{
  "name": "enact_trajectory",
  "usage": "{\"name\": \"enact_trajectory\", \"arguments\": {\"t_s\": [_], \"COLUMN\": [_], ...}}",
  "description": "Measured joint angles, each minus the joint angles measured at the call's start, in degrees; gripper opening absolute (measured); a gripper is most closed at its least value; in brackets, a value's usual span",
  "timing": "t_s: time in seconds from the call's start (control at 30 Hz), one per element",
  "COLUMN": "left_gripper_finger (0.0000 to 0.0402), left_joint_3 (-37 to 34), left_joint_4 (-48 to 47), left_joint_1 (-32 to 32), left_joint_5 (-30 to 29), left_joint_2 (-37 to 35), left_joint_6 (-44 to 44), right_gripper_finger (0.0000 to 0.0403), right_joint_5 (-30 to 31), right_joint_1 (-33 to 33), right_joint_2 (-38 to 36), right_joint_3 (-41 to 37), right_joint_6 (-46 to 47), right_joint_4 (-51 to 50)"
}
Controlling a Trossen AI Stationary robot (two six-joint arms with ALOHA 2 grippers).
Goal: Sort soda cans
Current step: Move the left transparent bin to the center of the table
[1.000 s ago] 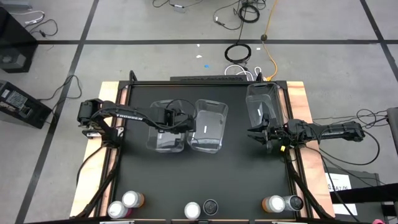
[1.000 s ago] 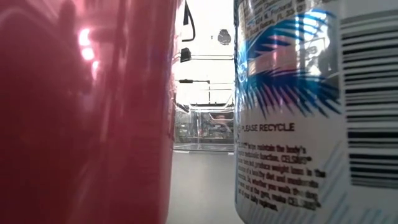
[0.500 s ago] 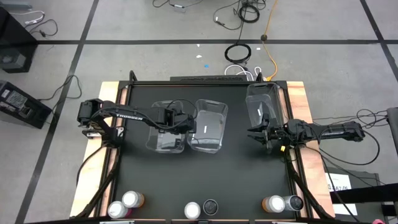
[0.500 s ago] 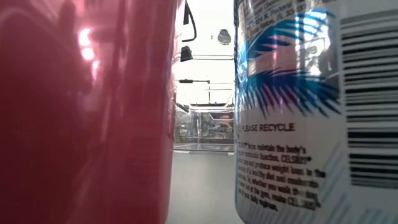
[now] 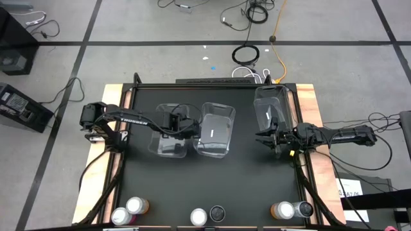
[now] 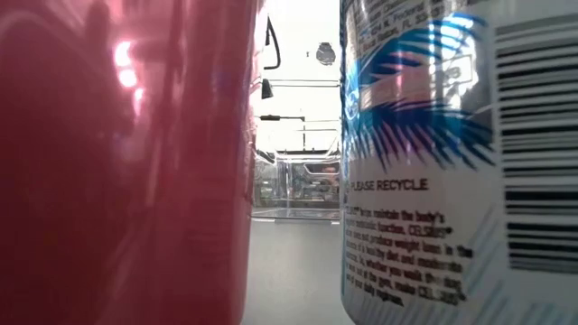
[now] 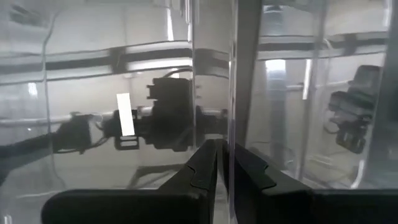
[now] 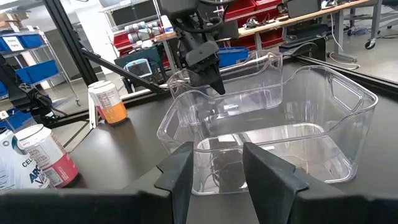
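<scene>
Six soda cans stand upright along the table's near edge: a pink one (image 5: 121, 215) beside an orange one (image 5: 137, 206), a pink-and-white one (image 5: 199, 217) beside a dark one (image 5: 218, 212), and an orange one (image 5: 282, 210) beside a dark one (image 5: 304, 208). No gripper is near them. My left gripper (image 5: 182, 126) is shut on the left clear bin (image 5: 168, 136) at mid-table. My right gripper (image 5: 265, 138) is open by the table's right side, just in front of a third clear bin (image 5: 270, 106) and touching nothing. My left gripper pinches the left bin's wall (image 7: 230, 134) on the side facing the middle bin, at the rim, with one finger inside the bin and one (image 7: 205, 168) outside. It comes slanting down from the table's left. The bin's bottom rests on the table.
The middle clear bin (image 5: 215, 129) sits just right of the held bin. In the low view, two cans (image 6: 117, 162) (image 6: 452, 162) fill the foreground, with a bin (image 6: 302, 185) seen between them. A black frame (image 5: 212, 84) borders the table. Bare black mat lies between bins and cans.
My left gripper has moved slightly toward the table's left edge, still shut on the bin wall. The left bin has slid with it along the table, a little away from the middle bin.
</scene>
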Motion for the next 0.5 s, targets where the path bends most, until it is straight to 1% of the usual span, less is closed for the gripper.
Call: {"name": "enact_trajectory", "arguments": {"t_s": [0.5], "left_gripper_finger": [0.0039], "left_joint_3": [0.0], "left_joint_4": [0.1], "left_joint_1": [0.0], "left_joint_5": [-1.0], "left_joint_2": [0.0], "left_joint_6": [-0.5], "right_gripper_finger": [0.013], "right_joint_5": [0.0], "right_joint_1": [0.0], "right_joint_2": [0.0], "right_joint_3": [0.0], "right_joint_6": [0.0], "right_joint_4": [0.0]}}
